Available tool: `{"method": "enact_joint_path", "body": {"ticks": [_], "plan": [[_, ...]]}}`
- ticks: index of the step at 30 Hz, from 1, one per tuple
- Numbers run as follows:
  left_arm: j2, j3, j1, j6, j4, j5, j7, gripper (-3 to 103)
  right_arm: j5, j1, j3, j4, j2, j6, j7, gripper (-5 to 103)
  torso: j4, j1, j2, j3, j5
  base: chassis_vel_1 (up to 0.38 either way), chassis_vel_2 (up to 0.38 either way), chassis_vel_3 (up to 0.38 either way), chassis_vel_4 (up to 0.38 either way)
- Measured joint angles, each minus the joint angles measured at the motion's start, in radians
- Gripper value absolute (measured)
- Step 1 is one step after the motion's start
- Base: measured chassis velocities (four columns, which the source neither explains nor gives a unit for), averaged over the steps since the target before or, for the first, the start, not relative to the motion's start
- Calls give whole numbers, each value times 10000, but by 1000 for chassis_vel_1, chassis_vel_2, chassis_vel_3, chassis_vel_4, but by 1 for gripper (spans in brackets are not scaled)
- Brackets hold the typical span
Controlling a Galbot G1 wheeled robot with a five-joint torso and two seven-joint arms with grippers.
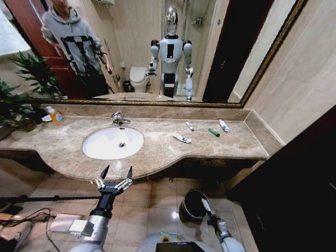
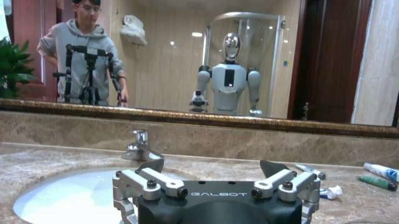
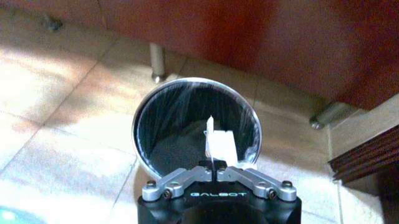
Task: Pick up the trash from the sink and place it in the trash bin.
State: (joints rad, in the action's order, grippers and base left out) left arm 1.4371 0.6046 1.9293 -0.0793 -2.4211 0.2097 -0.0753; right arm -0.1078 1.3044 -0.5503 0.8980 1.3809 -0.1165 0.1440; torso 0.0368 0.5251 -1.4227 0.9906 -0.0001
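Note:
The white oval sink (image 1: 100, 149) (image 2: 56, 198) has a bare basin. On the marble counter to its right lies trash: a white tube (image 1: 189, 126) (image 2: 309, 171), a white-and-blue tube (image 1: 182, 138) (image 2: 328, 192), a dark green tube (image 1: 213, 132) (image 2: 376, 182) and another white tube (image 1: 223, 125) (image 2: 381, 171). My left gripper (image 1: 116, 176) (image 2: 212, 169) is open in front of the counter edge, level with the sink. My right gripper (image 1: 206, 206) (image 3: 216, 166) hangs low over the black trash bin (image 1: 190, 207) (image 3: 168, 126), shut on a small white piece of trash (image 3: 219, 144).
A chrome faucet (image 1: 118, 119) (image 2: 139, 147) stands behind the basin. A yellow soap bottle (image 1: 55, 115) and a plant (image 1: 21, 100) are at the counter's left end. Cables and a white box (image 1: 64, 222) lie on the floor at left. A dark cabinet (image 1: 299, 189) stands at right.

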Motion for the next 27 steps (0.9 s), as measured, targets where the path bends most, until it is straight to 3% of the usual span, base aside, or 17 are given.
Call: {"method": "enact_joint_path", "body": {"ticks": [17, 22, 24, 25, 27], "plan": [[0, 0, 0, 0, 1, 0, 0, 100, -575, -1899, -66, -2555, 571, -498, 2, -3, 0, 0, 0, 0, 0, 0, 0, 0, 0], [0, 0, 0, 0, 0, 0, 0, 100, -552, -2109, -86, -2853, 560, -572, -73, 17, 0, 0, 0, 0, 1, 0, 0, 0, 0], [0, 0, 0, 0, 0, 0, 0, 100, -543, -2129, -93, -2880, 566, -597, -96, 17, 0, 0, 0, 0, 1, 0, 0, 0, 0], [0, 0, 0, 0, 0, 0, 0, 100, -537, -2150, -99, -2917, 579, -641, -154, 28, 0, 0, 0, -1, 1, 0, 0, 0, 0], [0, 0, 0, 0, 0, 1, 0, 100, -531, -2158, -108, -2936, 597, -660, -209, 28, 1, 0, 0, -1, 1, 0, 0, 0, 0]]}}
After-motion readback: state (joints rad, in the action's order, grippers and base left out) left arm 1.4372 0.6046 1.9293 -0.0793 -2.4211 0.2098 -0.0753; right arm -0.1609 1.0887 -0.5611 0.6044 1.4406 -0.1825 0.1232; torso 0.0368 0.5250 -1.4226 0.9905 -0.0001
